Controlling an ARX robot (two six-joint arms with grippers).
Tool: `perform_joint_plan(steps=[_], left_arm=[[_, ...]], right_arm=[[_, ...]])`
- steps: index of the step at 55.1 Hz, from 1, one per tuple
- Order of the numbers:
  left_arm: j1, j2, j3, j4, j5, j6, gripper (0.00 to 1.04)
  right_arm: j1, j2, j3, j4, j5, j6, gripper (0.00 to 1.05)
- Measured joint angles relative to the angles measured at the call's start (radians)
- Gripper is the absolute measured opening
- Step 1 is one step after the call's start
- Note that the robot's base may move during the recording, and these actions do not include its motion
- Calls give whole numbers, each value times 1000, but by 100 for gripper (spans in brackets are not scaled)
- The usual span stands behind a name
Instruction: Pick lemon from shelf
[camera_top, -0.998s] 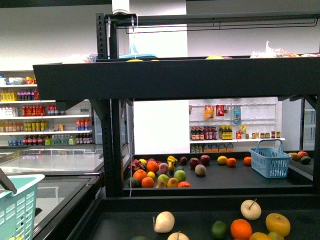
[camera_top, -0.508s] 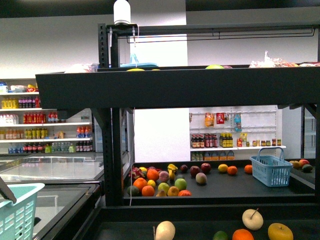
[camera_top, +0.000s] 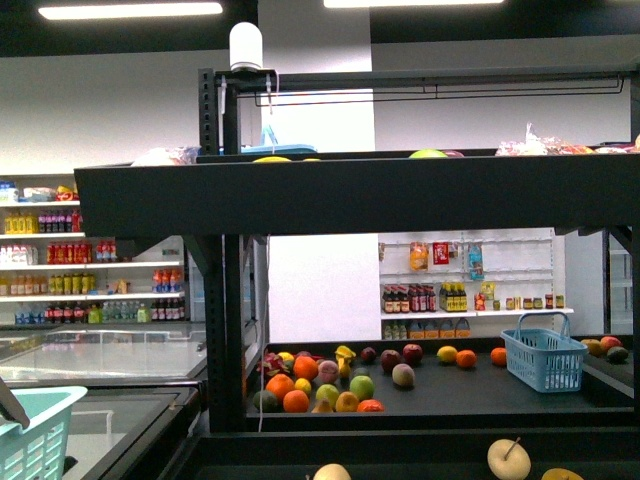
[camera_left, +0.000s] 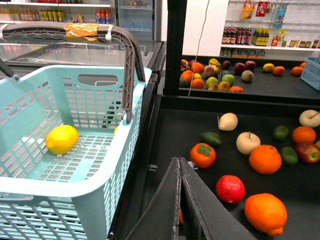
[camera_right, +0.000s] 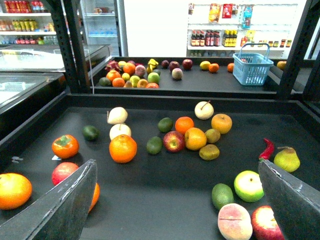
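The black shelf fills the front view, with fruit on its lower trays. A yellow lemon lies in the teal basket in the left wrist view. My left gripper is shut and empty, above the dark tray beside the basket, near a persimmon. My right gripper is open and empty over the same tray, its fingers wide apart. A yellow-orange fruit sits among apples and oranges ahead of it; I cannot tell if it is a lemon. Neither gripper shows in the front view.
A blue basket stands on the far tray with more fruit. The teal basket's corner is at lower left. Upright black posts frame the trays. Glass freezer lids and bottle shelving lie to the left.
The front view has risen: the shelf and its fruit have slid down in the picture, the near tray's fruit mostly dropping off the bottom edge, and ceiling lights have come into view.
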Motion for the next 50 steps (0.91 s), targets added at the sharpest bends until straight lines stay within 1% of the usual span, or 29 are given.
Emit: perform_joint_plan(steps=[21, 25, 27, 37, 50], left_arm=[[0, -101, -69, -20, 0, 0, 2], [0, -184, -74, -126, 0, 0, 2], [0, -224, -80, -153, 0, 0, 2], [0, -288, -117, -158, 0, 0, 2], [0, -292, -119, -159, 0, 0, 2]], right_arm=[[0, 0, 0, 0, 0, 0, 97], [0, 0, 0, 0, 0, 0, 97], [0, 0, 0, 0, 0, 0, 97], [0, -1, 0, 0, -2, 0, 97], [0, -1, 0, 0, -1, 0, 97]])
